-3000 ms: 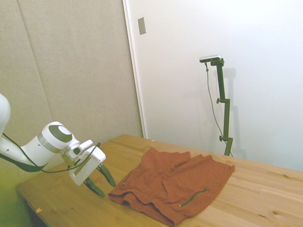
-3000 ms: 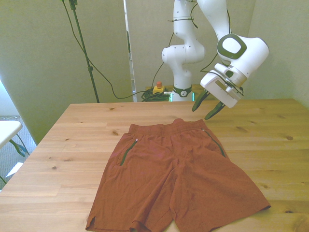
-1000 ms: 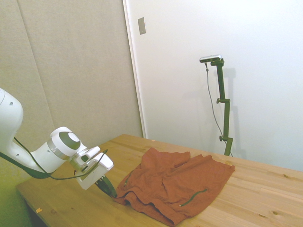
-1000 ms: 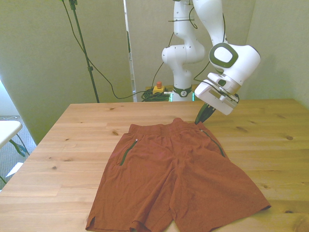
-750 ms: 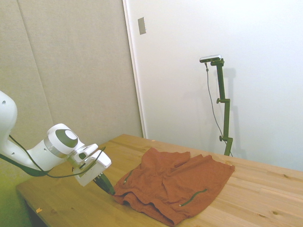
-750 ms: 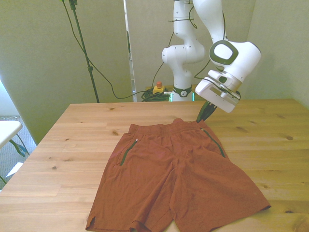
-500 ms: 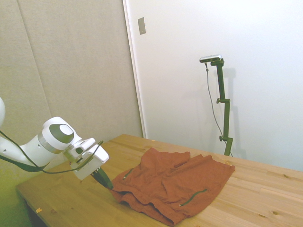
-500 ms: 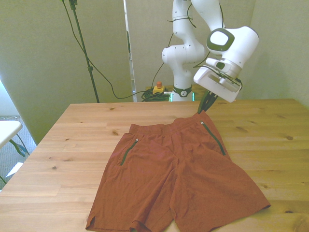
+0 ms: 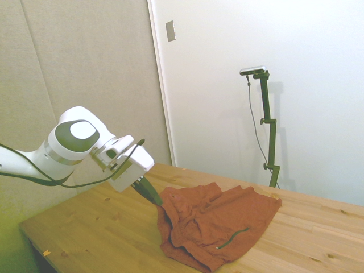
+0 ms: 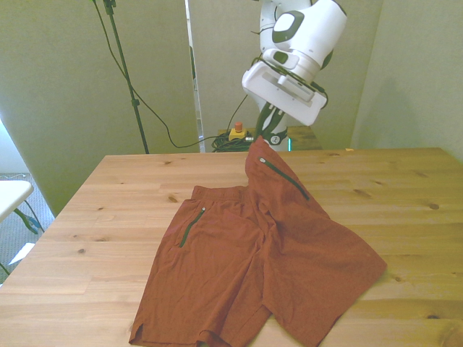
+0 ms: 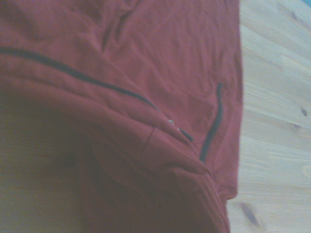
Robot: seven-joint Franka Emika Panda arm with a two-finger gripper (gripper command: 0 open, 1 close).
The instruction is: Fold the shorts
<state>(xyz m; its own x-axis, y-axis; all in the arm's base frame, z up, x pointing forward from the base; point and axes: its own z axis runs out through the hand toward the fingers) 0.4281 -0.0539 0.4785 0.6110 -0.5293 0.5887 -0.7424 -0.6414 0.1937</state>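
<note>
The white arm (image 9: 23, 162) runs off the left edge of the side view, and in the front view its upper links leave the top edge. The gripper (image 10: 259, 134) fingertips are buried in the raised waistband corner of the shorts (image 10: 268, 246), so the pinch itself is hidden. In the wrist view the shorts (image 11: 116, 97) are soft-focus and cut by three edges; the near folds sink into shadow. In the front view, the lifted half covers part of the flat half, and the table (image 10: 87, 238) is cropped at the bottom.

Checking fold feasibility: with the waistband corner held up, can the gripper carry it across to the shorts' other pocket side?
Probably yes. The gripper is shut on the shorts' lifted corner, and nothing stands on the table between it and the flat pocket side.
</note>
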